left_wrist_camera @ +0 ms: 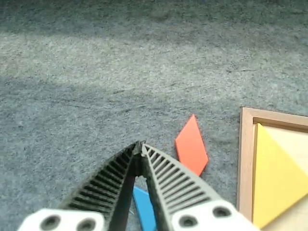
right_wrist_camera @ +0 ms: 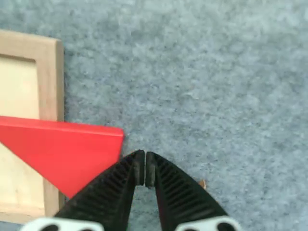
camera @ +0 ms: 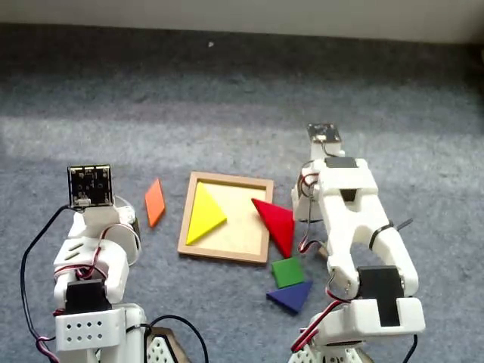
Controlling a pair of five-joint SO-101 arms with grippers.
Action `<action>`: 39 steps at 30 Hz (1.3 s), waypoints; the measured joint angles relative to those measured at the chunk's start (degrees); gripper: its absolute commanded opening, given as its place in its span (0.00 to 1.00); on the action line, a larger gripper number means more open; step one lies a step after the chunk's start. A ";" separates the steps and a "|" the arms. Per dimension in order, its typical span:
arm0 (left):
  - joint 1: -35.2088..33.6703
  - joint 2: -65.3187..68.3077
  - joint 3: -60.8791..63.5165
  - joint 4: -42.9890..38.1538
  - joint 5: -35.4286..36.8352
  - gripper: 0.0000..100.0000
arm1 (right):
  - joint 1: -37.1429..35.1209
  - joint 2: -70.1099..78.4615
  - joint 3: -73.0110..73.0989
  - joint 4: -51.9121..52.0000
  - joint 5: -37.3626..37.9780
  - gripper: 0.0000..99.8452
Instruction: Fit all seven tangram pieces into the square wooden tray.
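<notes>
Yellow triangle (camera: 204, 214) in wooden tray (camera: 224, 255), red triangle (camera: 277, 221) overlapping its rim, orange parallelogram (camera: 154, 202) beside it

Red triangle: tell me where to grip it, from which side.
Grip the red triangle at the corner jutting past the rim of the tray, from the carpet side by the right gripper; resting across the rim, that corner likely sits raised.

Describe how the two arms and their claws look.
The left arm and the right arm have white plastic shells with black motor blocks and loose black and red cables. The left claw and the right claw are black, ribbed and tapering, on white bases with round holes.
</notes>
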 measured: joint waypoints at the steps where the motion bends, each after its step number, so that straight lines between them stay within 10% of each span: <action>1: 0.00 0.00 0.00 0.00 0.00 0.00 | -0.44 0.97 0.00 0.00 0.00 0.02; 39: 0.00 0.00 0.00 0.00 0.00 0.00 | -18.20 -3.52 -1.23 0.09 0.09 0.02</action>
